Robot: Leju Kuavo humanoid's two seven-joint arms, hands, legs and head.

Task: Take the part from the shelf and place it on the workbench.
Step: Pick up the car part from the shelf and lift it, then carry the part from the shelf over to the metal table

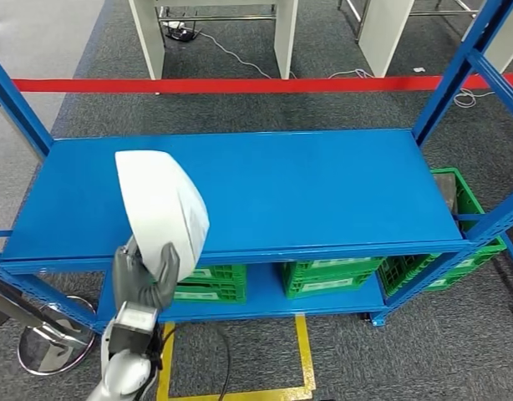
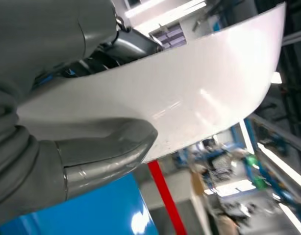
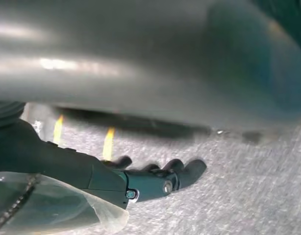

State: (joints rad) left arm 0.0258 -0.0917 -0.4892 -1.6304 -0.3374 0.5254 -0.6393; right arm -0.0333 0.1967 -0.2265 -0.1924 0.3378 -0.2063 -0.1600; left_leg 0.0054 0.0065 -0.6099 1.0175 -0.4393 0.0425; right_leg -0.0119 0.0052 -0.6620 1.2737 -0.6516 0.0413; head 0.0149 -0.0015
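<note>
My left hand (image 1: 142, 280) grips the part (image 1: 160, 210), a white curved panel, by its near edge: thumb (image 2: 104, 147) across one face, darker fingers behind the other. The part stands tilted up over the shelf's (image 1: 304, 188) front left, its lower end past the front lip. I cannot tell whether it touches the deck.

My right hand (image 3: 156, 177) hangs low over grey carpet (image 3: 252, 196), fingers stretched out nearly flat, loosely apart, nothing in them.

Containers: green crates (image 1: 329, 276) sit on the lower shelf level, one more crate (image 1: 462, 217) at the right end beyond the upright. The one at the right end has a grey-brown thing in it; white labels on the fronts, too small to read.

Edges and room: the blue deck to the right of the part is bare, well apart from the blue uprights (image 1: 459, 67) at both ends. Behind the shelf, a red strip (image 1: 241, 84) runs across the carpet, then white table legs (image 1: 286, 33). Yellow floor marking (image 1: 304, 359) near my feet.
</note>
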